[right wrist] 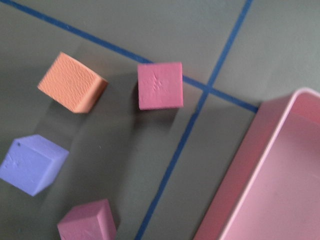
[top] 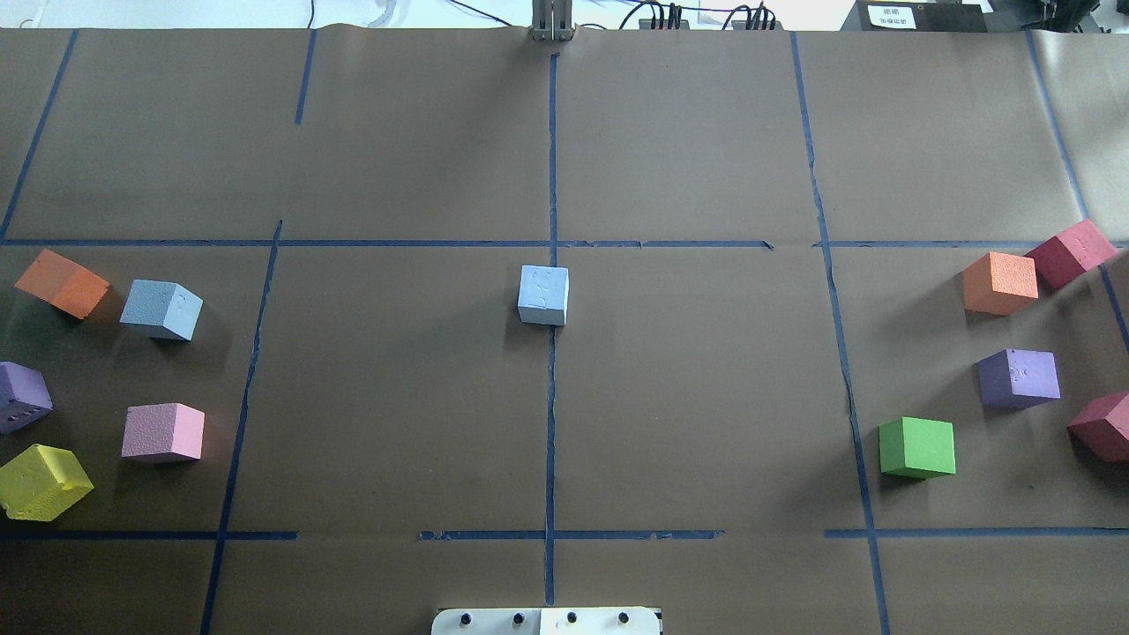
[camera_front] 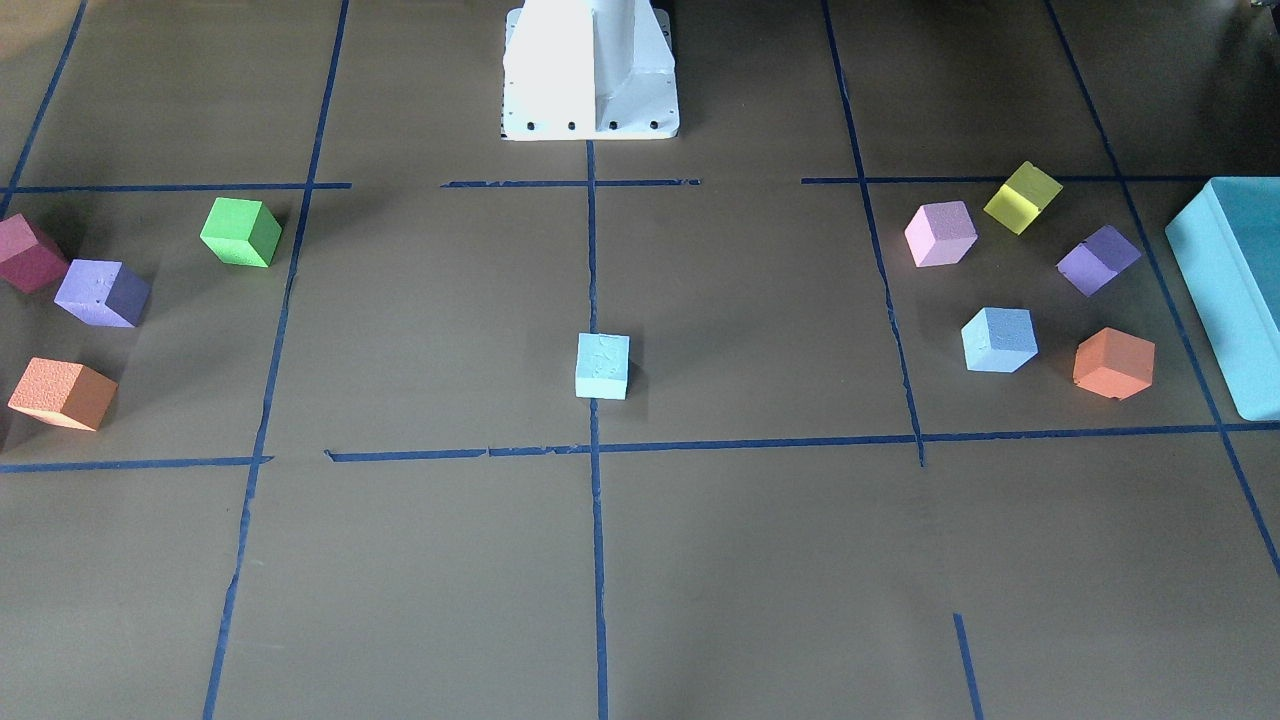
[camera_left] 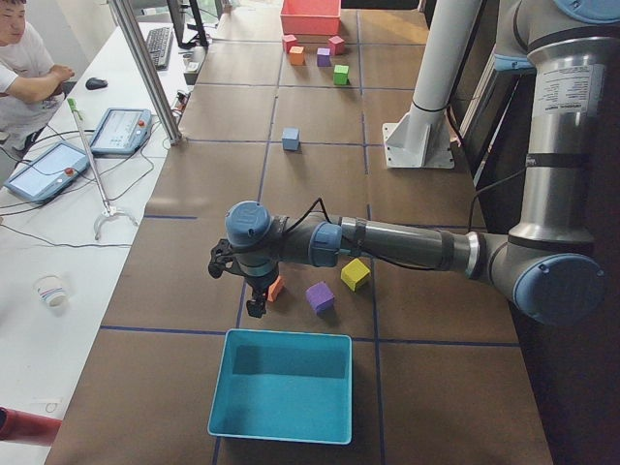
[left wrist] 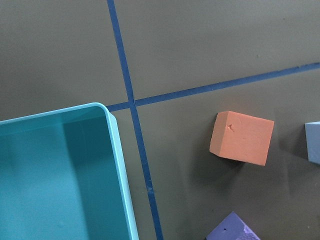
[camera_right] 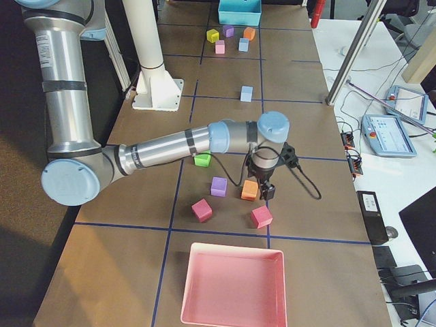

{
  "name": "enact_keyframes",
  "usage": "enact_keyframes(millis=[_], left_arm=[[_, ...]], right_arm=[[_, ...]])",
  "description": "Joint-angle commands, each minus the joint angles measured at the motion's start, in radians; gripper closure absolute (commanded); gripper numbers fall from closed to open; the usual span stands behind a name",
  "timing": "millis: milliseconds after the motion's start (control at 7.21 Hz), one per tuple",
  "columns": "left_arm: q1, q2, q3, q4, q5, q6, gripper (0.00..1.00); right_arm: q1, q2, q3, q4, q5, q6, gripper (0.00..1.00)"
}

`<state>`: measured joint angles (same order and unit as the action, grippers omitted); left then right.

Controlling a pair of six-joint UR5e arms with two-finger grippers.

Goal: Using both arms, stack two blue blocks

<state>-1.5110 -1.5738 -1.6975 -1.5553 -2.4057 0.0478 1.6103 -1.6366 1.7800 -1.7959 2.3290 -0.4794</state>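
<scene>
One pale blue block (top: 543,295) sits alone on the centre tape line, and it also shows in the front view (camera_front: 602,366). The second blue block (top: 161,309) lies among the cubes on my left side, next to an orange cube (top: 62,283), and its edge shows in the left wrist view (left wrist: 314,142). My left gripper (camera_left: 254,306) hangs over the orange cube near the teal box; I cannot tell if it is open. My right gripper (camera_right: 268,192) hangs beside an orange cube (camera_right: 250,190) on my right side; I cannot tell if it is open.
A teal box (camera_left: 287,335) stands at the left end and a pink tray (camera_right: 231,246) at the right end. Purple, pink and yellow cubes (top: 40,481) lie on the left. Green (top: 917,447), purple, orange and red cubes lie on the right. The white pedestal (camera_front: 590,70) stands mid-table.
</scene>
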Motion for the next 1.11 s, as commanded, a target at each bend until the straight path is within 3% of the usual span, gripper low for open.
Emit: enact_keyframes(millis=[0, 139, 277, 554, 693, 970], left_arm=[[0.014, -0.009, -0.014, -0.117, -0.007, -0.071, 0.0], [0.123, -0.002, -0.019, -0.197, -0.001, -0.11, 0.0], [0.217, -0.012, -0.019, -0.253, 0.017, -0.323, 0.0], [0.409, -0.014, -0.005, -0.504, 0.177, -0.657, 0.0], [0.508, -0.044, -0.001, -0.547, 0.238, -0.78, 0.0], [0.561, -0.065, 0.004, -0.549, 0.27, -0.852, 0.0]], right_arm=[[0.045, -0.068, 0.006, 0.003, -0.004, 0.019, 0.0], [0.043, -0.068, -0.001, 0.016, -0.004, 0.028, 0.0], [0.043, -0.068, -0.002, 0.027, -0.002, 0.028, 0.0], [0.043, -0.074, 0.001, 0.029, 0.0, 0.028, 0.0], [0.043, -0.072, 0.001, 0.029, 0.0, 0.028, 0.0], [0.043, -0.074, 0.003, 0.029, 0.0, 0.027, 0.0]])
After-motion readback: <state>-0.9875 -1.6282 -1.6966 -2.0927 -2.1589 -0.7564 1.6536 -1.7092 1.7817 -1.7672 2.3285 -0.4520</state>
